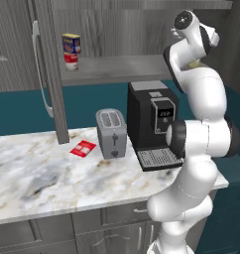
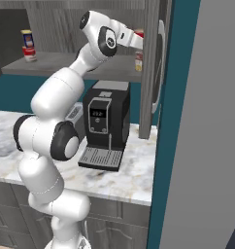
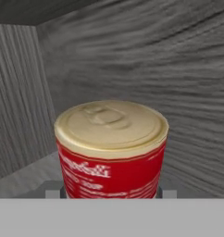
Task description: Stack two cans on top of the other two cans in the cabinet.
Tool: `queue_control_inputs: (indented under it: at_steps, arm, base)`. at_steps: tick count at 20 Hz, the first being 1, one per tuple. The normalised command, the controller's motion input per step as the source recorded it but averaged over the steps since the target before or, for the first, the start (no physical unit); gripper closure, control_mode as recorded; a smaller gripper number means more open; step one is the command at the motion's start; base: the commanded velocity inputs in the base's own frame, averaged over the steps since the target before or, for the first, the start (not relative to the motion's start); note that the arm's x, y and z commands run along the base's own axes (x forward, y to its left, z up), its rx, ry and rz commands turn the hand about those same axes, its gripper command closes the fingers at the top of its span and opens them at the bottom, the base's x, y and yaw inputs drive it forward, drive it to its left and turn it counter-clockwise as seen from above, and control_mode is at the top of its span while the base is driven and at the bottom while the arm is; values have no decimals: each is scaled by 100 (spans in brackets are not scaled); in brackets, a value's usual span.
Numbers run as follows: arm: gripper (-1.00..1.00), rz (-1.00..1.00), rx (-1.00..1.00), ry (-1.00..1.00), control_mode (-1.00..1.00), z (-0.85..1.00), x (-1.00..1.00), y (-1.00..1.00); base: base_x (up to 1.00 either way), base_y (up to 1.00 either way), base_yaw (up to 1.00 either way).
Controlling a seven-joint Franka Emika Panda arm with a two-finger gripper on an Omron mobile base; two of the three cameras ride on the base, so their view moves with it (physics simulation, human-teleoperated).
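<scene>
Item: wall cabinet [image 1: 142, 30], grey wood-grain, door swung open, long pale curved handle [image 1: 40, 74] on the door edge. One grey shelf board [image 1: 117, 68] inside.

Item: blue can [image 1: 71, 43], yellow rim, white-red label. Stands upright on top of a red can with white band [image 1: 71, 62] at the left end of the shelf. The pair forms a finished stack, well apart from the arm.

Item: second red can [image 3: 111, 150], pale cream lid, red label with white script. In the hand view it sits right in front of the camera, low and centred, upright, between the two small dark finger tips whose edges just show at either side of its base. In the right base view a patch of red shows at the gripper [image 2: 137, 41] end of the arm, up inside the cabinet at the right end of the shelf.

Item: cream can [image 2: 138, 61], directly beneath that red patch, standing on the shelf; whether the two touch cannot be told.

Item: gripper, pinching the second red can, fingers partly spread around its body.

Item: worktop [image 1: 37, 173], pale marble, carrying a grey toaster [image 1: 111, 133], a black coffee machine [image 1: 151, 121] and a small red packet [image 1: 83, 148] lying flat near the door's lower edge.
</scene>
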Motion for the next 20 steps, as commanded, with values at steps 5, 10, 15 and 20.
queue_control_inputs:
  at_steps: [5,10,15,20]
  arm:
    - [100,-3,-2,0,-100,-6,-6,0]
    - [100,0,0,0,-100,-7,7,2]
    - [100,0,0,0,-100,0,10,6]
    - [100,0,0,0,-100,0,3,0]
  base:
    - [0,0,0]
    - [0,0,0]
    - [0,0,0]
    - [0,0,0]
